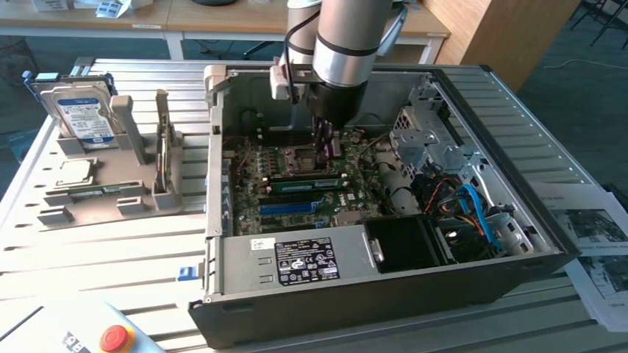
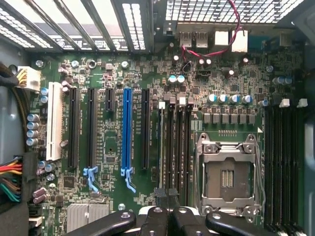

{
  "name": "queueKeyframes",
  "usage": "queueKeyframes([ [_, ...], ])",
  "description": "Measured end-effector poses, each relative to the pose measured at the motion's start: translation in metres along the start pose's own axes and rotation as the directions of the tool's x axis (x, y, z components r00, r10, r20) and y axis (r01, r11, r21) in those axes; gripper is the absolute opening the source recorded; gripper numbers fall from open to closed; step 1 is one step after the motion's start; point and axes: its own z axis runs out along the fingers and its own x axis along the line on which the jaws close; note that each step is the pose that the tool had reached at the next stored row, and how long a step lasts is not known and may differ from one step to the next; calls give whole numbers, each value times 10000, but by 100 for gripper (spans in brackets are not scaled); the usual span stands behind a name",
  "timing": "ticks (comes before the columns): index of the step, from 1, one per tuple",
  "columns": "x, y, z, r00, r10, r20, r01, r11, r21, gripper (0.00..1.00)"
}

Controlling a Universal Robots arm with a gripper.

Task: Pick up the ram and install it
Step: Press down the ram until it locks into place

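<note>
The ram (image 1: 306, 182), a narrow green stick, sits lengthwise in a memory slot on the motherboard inside the open computer case (image 1: 220, 220). It lies between the processor socket (image 1: 304, 157) and the blue slot (image 1: 294, 207). My gripper (image 1: 329, 153) reaches down into the case, just above and beyond the ram, with its fingers shut and nothing visible between them. In the wrist view the black fingertips of the gripper (image 2: 165, 194) are pressed together over one end of the bank of black memory slots (image 2: 174, 142). A thin pale edge (image 2: 161, 142) runs along the outermost slot.
A grey fixture (image 1: 137, 198) at the exterior view's left holds a hard drive (image 1: 84, 118), a square silver processor chip (image 1: 76, 170) and another green stick (image 1: 87, 193). The power supply (image 1: 294, 261), drive cage (image 1: 432, 140) and blue cables (image 1: 481, 213) crowd the case. A red button (image 1: 116, 338) is at the front.
</note>
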Motion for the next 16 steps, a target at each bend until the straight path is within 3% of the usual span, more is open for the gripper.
queueKeyframes([
  [10,0,-23,-3,10000,0,-1,0,10000,-25,10],
  [16,1,-20,-109,10000,0,-1,0,10000,-42,10],
])
